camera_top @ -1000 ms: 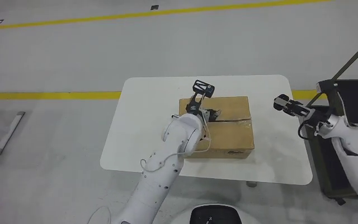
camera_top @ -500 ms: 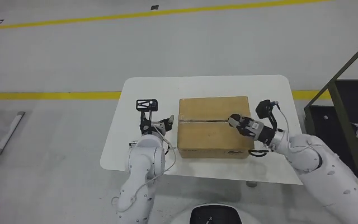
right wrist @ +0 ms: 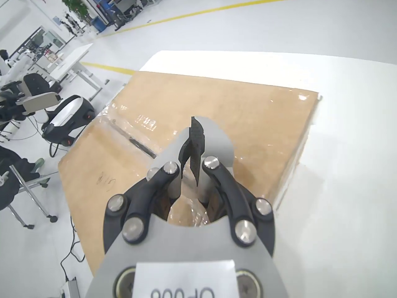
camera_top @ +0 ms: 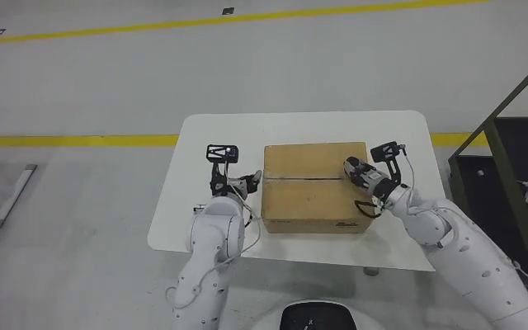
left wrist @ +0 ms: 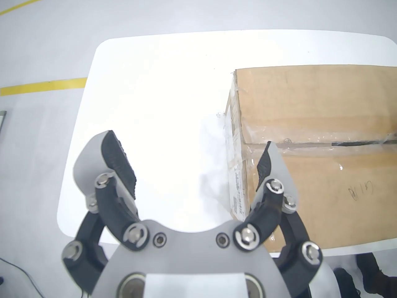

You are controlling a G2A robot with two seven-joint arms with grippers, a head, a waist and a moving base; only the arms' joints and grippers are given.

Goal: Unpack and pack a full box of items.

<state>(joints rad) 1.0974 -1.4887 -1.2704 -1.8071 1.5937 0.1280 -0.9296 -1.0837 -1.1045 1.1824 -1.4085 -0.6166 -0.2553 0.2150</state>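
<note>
Cardboard box (camera_top: 318,194), closed, flaps taped along the centre seam (camera_top: 301,176), at the middle of the white table (camera_top: 214,140); right gripper (right wrist: 194,127), fingers pressed together, over the seam's right end; left gripper (left wrist: 189,140), fingers spread wide, just beside the box's left side.

A pale grey, glossy floor (camera_top: 99,82) lay under bright, even light. A yellow line (camera_top: 82,140) ran left to right behind a white, round-cornered surface (camera_top: 206,132), and a second yellow line (camera_top: 247,18) lay farther off. A dark metal rack (camera_top: 483,177) stood at the right. Deeper in the room were blue shelving (right wrist: 100,1), a potted plant (right wrist: 76,6), a white desk (right wrist: 73,58) and an office chair (right wrist: 35,83).
</note>
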